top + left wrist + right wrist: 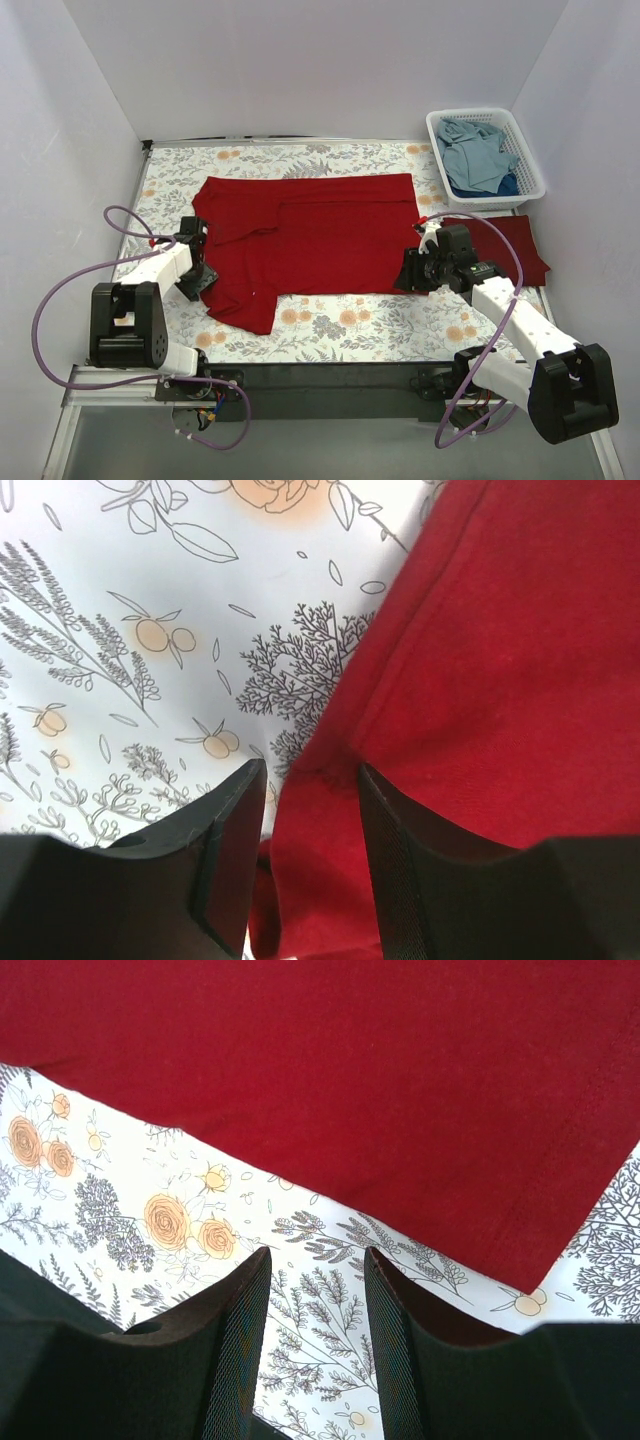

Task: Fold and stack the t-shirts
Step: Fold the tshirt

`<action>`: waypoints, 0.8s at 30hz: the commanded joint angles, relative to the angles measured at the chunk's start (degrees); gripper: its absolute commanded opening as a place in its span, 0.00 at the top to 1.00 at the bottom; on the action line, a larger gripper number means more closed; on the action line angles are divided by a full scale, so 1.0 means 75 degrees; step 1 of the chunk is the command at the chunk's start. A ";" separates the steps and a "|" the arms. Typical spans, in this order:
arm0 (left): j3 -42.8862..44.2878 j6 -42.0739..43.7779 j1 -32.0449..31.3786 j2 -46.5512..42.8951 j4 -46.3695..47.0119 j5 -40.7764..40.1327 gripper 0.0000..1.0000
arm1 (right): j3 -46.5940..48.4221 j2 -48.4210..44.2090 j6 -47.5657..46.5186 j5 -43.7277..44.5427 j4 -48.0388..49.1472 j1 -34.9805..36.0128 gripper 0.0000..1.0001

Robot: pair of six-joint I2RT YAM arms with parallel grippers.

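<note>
Red shirt (320, 240) half-folded centrally, maroon shirt (518, 246) folded rightward, blue shirts (478, 155) crumpled beyond.

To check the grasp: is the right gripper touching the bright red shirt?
Apart. The right wrist view shows the right gripper open over the tablecloth, a strip of it lying between its fingertips and the bright red shirt.

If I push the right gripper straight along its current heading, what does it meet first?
Likely the floral table cover, since the right gripper, open, looks tilted down at it. If it skims level, the bright red t-shirt comes first, at its near hem. Depth is hard to judge.
</note>
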 commanded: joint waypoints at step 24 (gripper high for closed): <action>-0.0627 0.0285 0.0036 0.0033 0.1151 0.0273 1.00 | 0.0037 0.0261 0.0822 0.2945 -0.1443 -0.0039 0.53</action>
